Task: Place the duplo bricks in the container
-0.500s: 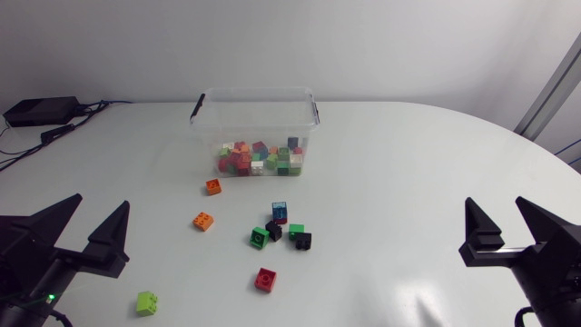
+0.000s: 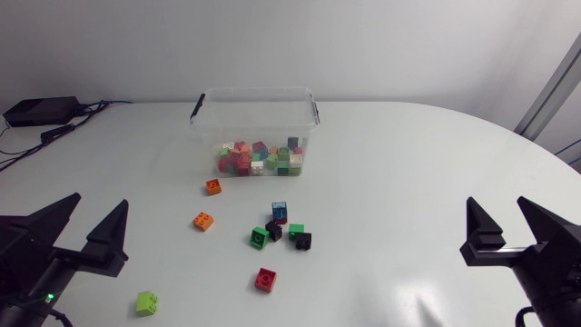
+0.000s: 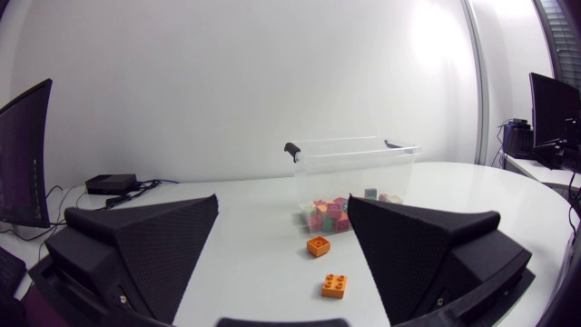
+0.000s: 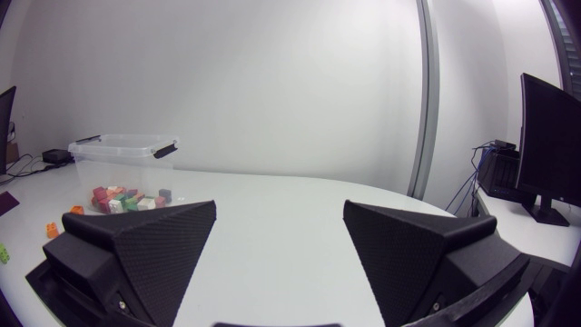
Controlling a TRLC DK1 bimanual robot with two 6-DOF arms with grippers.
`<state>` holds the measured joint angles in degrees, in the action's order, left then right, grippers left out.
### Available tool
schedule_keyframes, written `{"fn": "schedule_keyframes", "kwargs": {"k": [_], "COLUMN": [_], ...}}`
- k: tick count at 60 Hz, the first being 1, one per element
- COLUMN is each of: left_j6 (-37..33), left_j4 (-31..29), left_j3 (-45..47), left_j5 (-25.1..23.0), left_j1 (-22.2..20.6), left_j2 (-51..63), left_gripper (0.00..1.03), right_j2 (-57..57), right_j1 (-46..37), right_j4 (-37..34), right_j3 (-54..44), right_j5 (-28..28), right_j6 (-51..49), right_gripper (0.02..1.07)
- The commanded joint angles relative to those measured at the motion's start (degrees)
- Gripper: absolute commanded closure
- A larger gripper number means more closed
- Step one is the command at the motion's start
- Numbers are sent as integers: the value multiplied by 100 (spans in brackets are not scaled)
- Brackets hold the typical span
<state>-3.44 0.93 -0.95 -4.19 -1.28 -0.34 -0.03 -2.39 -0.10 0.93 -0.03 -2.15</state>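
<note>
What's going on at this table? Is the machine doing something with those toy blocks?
Two robot arms are meant to tidy duplo bricks into the clear container. Right now neither holds anything: the left tool and the right tool both hang open, well apart from the bricks. Many bricks already lie in the container. Several lie loose on the table in front of it, among them an orange brick, a red brick and a lime brick.

We see clear container (image 2: 256, 98), black latches (image 2: 195, 111), red/green/white/pink bricks inside (image 2: 259, 158). On white table (image 2: 408, 163): orange brick (image 2: 213, 187), second orange brick (image 2: 203, 221), lime brick (image 2: 146, 302), red brick (image 2: 265, 279), green brick (image 2: 260, 238), black brick (image 2: 274, 230), teal brick (image 2: 280, 212).
</note>
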Motion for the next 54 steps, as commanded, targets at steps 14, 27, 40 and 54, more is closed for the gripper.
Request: {"fn": "schedule_keyframes", "kwargs": {"k": [14, 27, 40, 54], "left_j6": [98, -104, -754, -2934], "left_j4": [-313, -778, -1789, -2967], "left_j3": [-1294, -2322, -3210, -3781], "left_j5": [-3, -3, 41, 49], "left_j1": [-162, -646, -927, -1103], "left_j2": [684, 2609, 4376, 5879], "left_gripper": [8, 10, 15, 15], "right_j2": [390, 2201, 3352, 4556], "right_j1": [160, 222, 380, 406], "right_j4": [221, 449, -148, -1265], "right_j3": [522, 1234, 1911, 2728], "right_j5": [-190, -304, -331, -797], "right_j6": [-66, -57, -66, -233], "right_gripper": [6, 7, 7, 7]}}
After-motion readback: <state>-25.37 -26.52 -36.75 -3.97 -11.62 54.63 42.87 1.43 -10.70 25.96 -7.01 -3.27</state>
